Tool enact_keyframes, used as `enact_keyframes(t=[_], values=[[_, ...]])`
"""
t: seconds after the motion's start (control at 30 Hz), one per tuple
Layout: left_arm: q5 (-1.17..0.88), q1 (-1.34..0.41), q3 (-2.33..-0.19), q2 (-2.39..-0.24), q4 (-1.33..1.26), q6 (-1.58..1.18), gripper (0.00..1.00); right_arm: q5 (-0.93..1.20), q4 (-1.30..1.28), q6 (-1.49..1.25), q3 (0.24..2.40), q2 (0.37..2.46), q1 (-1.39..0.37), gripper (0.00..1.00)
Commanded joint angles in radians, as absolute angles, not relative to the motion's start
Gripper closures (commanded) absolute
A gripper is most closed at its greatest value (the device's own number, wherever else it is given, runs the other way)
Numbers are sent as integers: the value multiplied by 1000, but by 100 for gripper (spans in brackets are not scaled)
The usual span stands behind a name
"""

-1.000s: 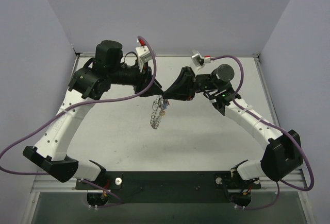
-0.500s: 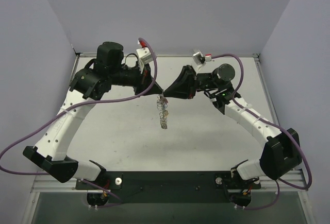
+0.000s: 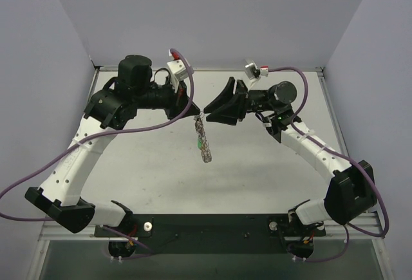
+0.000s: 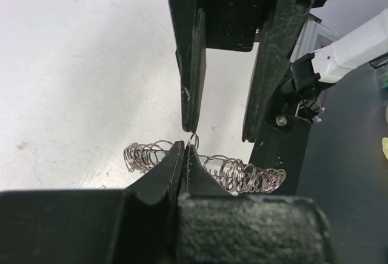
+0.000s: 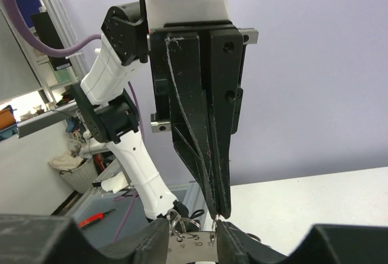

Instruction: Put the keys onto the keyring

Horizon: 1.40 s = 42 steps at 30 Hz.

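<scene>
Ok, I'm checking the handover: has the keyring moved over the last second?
Yes. Pinched by the left gripper, the keyring has swung its lower end rightward in the top view, judged against the black base rail.

So the keyring (image 3: 203, 140) looks like a silvery chain of coiled wire loops. It's dangling above the worktop (image 3: 257, 164) from a small ring pinched in the left gripper (image 3: 199, 111). One green-headed key (image 3: 200, 143) shows partway down; can't make out the others.
</scene>
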<state>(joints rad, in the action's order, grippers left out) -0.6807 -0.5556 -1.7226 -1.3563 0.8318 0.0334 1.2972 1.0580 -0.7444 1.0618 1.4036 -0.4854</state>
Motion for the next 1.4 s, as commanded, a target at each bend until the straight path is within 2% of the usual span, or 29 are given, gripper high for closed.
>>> enact_keyframes(t=[0.0, 0.27, 0.57, 0.7, 0.8, 0.83, 0.93, 1.17, 1.27, 1.37], values=[[-621, -563, -1733, -1328, 801, 35, 100, 1290, 1249, -772, 1061, 1391, -469, 61], [-563, -595, -1781, -1350, 870, 77, 100, 1263, 1160, -721, 1078, 1399, -471, 57], [-545, -611, -1804, -1358, 882, 83, 100, 1175, 626, -329, 1129, 1341, -523, 56], [-546, -615, -1807, -1362, 881, 83, 100, 1175, 611, -325, 1137, 1345, -529, 58], [-549, -618, -1807, -1362, 881, 83, 100, 1184, 612, -336, 1143, 1354, -531, 69], [-551, -620, -1807, -1364, 879, 81, 100, 1186, 618, -342, 1144, 1358, -532, 76], [-554, -623, -1806, -1364, 879, 81, 100, 1187, 635, -357, 1146, 1364, -534, 85], [-557, -627, -1799, -1362, 879, 81, 100, 1196, 707, -400, 1132, 1364, -534, 86], [-554, -627, -1799, -1364, 879, 84, 100, 1209, 744, -423, 1126, 1365, -534, 100], [-546, -627, -1796, -1364, 879, 84, 100, 1219, 776, -437, 1118, 1364, -534, 100]])
